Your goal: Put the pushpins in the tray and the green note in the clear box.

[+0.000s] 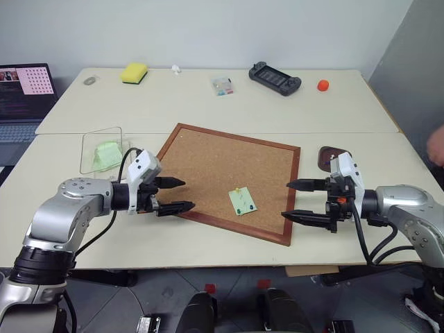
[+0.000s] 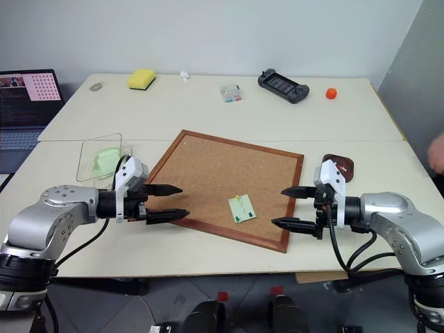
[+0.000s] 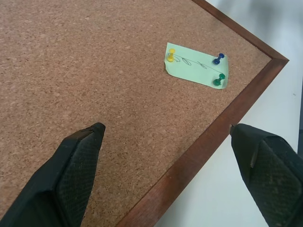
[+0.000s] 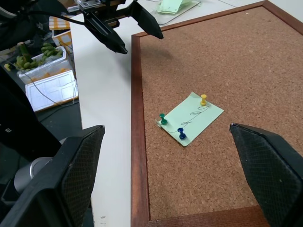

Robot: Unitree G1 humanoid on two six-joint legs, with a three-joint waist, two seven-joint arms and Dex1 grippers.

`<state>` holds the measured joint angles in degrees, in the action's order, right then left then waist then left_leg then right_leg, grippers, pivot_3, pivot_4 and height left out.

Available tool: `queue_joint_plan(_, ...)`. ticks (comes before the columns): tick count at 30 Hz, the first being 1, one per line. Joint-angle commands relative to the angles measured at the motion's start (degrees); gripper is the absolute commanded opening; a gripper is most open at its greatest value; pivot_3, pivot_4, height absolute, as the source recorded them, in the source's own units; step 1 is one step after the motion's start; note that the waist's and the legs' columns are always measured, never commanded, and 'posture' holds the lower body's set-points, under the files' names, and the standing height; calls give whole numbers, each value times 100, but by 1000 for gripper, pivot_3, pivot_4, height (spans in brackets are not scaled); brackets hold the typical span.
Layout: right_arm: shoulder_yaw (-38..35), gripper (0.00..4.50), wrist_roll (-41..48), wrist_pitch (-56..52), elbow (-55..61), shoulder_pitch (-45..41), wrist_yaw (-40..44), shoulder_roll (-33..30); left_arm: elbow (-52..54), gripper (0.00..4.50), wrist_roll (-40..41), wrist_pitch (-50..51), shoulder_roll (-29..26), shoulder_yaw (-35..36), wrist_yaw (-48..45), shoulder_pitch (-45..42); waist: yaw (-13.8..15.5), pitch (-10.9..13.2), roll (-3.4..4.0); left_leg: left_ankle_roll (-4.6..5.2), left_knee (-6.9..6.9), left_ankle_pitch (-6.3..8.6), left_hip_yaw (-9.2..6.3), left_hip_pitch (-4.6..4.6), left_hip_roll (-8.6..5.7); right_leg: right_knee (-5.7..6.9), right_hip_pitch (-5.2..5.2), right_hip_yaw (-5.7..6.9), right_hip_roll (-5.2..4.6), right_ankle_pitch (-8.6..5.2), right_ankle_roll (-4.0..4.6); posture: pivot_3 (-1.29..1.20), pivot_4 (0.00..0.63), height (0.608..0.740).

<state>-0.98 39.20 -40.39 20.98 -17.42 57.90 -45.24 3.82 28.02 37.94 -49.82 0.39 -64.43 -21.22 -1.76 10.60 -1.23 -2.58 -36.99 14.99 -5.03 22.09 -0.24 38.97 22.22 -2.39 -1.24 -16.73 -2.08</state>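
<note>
Left eye view: your left tool (image 1: 175, 195) and right tool (image 1: 297, 201), both wide open and empty, flank the corkboard (image 1: 208, 163) bearing the pinned green note (image 1: 242, 201).

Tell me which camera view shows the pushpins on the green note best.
The left wrist view: the yellow pushpin, blue pushpin and green pushpin stand out clearly on the green note. The right wrist view also shows all three, slightly smaller. In both eye views they are only tiny specks on the note.
</note>
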Motion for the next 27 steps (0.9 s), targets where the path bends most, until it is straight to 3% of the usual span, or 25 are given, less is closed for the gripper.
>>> queue_joint_plan(1, -73, 4480, -68, 188, -36, -2, 64, 15, 157, 4493, 75, -78, -41, 204, -34, -16, 0, 0, 0, 0, 0, 0, 0, 0, 0, 0, 0, 0, 0, 0, 0, 0, 150, 740)
queue_joint_plan(27, -9, 4480, -129, 296, -23, -7, 33, 128, 261, 4493, 642, 600, -39, 373, -239, -283, -8, 0, 0, 0, -1, 0, 0, -1, 0, 2, 0, 0, 1, 0, 0, 0, 150, 740)
